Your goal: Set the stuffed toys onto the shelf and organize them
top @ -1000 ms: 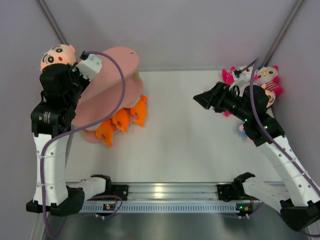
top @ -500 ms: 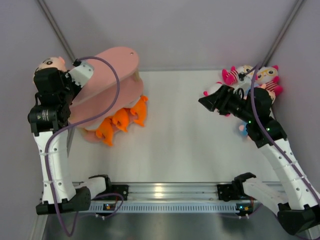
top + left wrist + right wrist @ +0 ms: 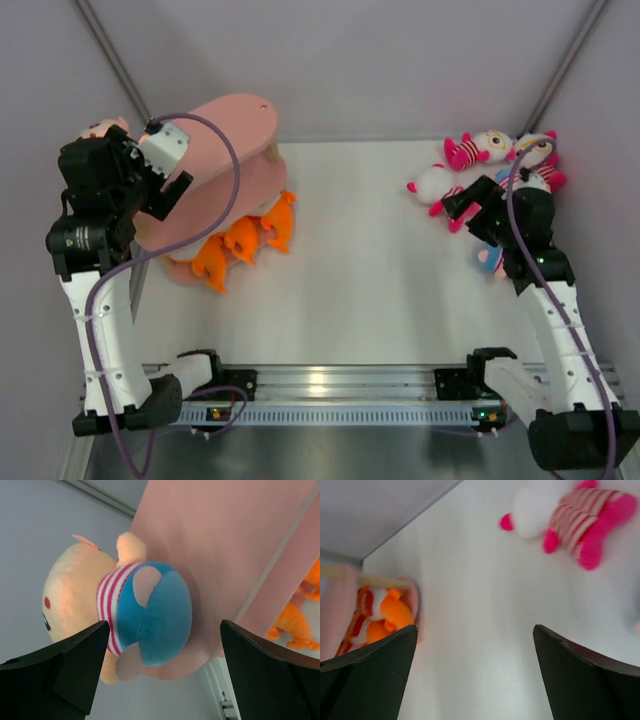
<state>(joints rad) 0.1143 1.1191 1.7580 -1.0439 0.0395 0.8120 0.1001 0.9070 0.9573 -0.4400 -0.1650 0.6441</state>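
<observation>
Pink shelf, top board: a boy doll lies at its far-left end, the left gripper spread wide either side of it. The right gripper — fingers apart too — hangs near the white striped dolls, far right.

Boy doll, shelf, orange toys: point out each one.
boy doll (image 3: 160,615), left wrist view, on its blue pants.
shelf (image 3: 238,118), top external view, on the top board.
orange toys (image 3: 243,240), top external view, on the middle one's body.
</observation>
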